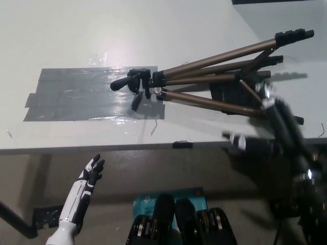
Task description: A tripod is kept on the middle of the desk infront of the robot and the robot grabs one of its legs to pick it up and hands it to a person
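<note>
Lying on its side across the white desk [102,30], the tripod [214,76] points its black head toward nine o'clock, over the edge of a grey taped patch [76,94], while its bronze legs fan out toward two and three o'clock. The black leg tips end near the desk's right side. At about three o'clock of the picture, the black right robot hand [276,115] reaches in along a blurred arm and sits at the lowest leg [209,102], close to its far end; whether its fingers are spread or pinching the leg, I cannot tell, since motion blur hides them. The white left robot hand [91,176] rests at about seven o'clock, below the desk's front edge, with its dark fingers spread apart and holding nothing.
</note>
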Controlling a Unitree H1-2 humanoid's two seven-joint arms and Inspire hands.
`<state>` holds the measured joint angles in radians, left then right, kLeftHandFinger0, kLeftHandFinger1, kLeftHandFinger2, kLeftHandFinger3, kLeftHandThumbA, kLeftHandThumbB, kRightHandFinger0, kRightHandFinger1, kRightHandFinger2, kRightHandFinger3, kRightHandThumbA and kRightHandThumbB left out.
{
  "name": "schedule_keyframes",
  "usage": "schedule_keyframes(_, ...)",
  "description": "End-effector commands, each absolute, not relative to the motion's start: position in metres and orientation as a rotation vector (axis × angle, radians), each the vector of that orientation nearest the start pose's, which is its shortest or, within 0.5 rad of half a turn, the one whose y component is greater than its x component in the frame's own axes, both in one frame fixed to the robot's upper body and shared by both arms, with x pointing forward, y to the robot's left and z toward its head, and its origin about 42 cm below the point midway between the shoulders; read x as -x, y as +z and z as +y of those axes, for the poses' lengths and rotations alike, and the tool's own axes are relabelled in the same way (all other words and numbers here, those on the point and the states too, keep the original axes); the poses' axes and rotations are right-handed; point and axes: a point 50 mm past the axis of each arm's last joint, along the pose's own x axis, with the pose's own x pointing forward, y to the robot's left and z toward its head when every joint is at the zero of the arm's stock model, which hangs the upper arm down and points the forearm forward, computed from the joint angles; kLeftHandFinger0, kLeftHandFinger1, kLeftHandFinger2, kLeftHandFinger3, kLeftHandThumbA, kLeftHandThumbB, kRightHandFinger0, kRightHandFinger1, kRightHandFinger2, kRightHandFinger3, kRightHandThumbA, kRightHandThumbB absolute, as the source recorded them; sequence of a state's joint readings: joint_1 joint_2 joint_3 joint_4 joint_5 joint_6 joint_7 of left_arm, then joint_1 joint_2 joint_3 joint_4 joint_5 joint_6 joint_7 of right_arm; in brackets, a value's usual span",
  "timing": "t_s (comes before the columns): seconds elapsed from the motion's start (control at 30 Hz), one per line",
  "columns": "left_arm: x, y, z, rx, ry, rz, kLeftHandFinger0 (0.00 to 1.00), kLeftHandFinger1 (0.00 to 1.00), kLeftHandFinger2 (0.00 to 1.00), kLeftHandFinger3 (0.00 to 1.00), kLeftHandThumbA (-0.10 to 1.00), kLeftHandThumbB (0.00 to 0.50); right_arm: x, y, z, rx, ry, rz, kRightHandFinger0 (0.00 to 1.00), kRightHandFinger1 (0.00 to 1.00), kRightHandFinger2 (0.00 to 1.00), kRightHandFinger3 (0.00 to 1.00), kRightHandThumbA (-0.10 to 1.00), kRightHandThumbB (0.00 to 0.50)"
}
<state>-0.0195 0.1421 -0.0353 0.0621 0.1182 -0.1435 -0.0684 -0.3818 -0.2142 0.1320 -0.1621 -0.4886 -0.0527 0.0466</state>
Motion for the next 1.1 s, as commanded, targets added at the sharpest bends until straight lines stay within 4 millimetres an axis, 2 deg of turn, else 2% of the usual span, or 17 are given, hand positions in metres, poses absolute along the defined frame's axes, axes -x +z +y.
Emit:
schedule_keyframes(0.0, -0.284, 0.105, 0.244, -0.278, -0.135, -0.157, 1.00, 1.00, 1.00, 1.00, 1.00, 0.114, -0.414, 0.340, -0.199, 1.063, -0.139, -0.727, 1.00, 1.00, 1.00, 1.00, 0.96, 0.412)
schedule_keyframes(0.23, -0.280, 0.103, 0.244, -0.289, -0.138, -0.153, 1.00, 1.00, 1.00, 1.00, 1.00, 0.114, -0.462, 0.355, -0.190, 1.237, -0.167, -0.655, 1.00, 1.00, 1.00, 1.00, 0.91, 0.459)
schedule_keyframes(0.27, -0.280, 0.104, 0.244, -0.289, -0.140, -0.153, 1.00, 1.00, 1.00, 1.00, 1.00, 0.114, -0.467, 0.356, -0.189, 1.258, -0.172, -0.645, 1.00, 1.00, 1.00, 1.00, 0.93, 0.475)
schedule_keyframes(0.4, -0.280, 0.103, 0.244, -0.282, -0.142, -0.151, 1.00, 1.00, 1.00, 1.00, 1.00, 0.126, -0.490, 0.361, -0.183, 1.336, -0.180, -0.612, 1.00, 1.00, 1.00, 1.00, 0.96, 0.471)
schedule_keyframes(0.5, -0.281, 0.105, 0.244, -0.291, -0.140, -0.152, 1.00, 1.00, 1.00, 1.00, 1.00, 0.128, -0.504, 0.363, -0.179, 1.376, -0.170, -0.571, 1.00, 1.00, 1.00, 1.00, 0.99, 0.486)
schedule_keyframes(0.67, -0.284, 0.106, 0.244, -0.295, -0.147, -0.163, 1.00, 1.00, 1.00, 1.00, 1.00, 0.123, -0.519, 0.358, -0.175, 1.422, -0.154, -0.516, 1.00, 1.00, 1.00, 1.00, 0.97, 0.500)
schedule_keyframes(0.8, -0.285, 0.107, 0.244, -0.292, -0.150, -0.169, 1.00, 1.00, 1.00, 1.00, 1.00, 0.116, -0.527, 0.354, -0.169, 1.444, -0.143, -0.493, 1.00, 1.00, 1.00, 1.00, 1.00, 0.500)
schedule_keyframes(1.07, -0.286, 0.108, 0.244, -0.296, -0.156, -0.167, 1.00, 1.00, 1.00, 1.00, 1.00, 0.121, -0.543, 0.350, -0.165, 1.507, -0.121, -0.448, 1.00, 1.00, 1.00, 1.00, 1.00, 0.500)
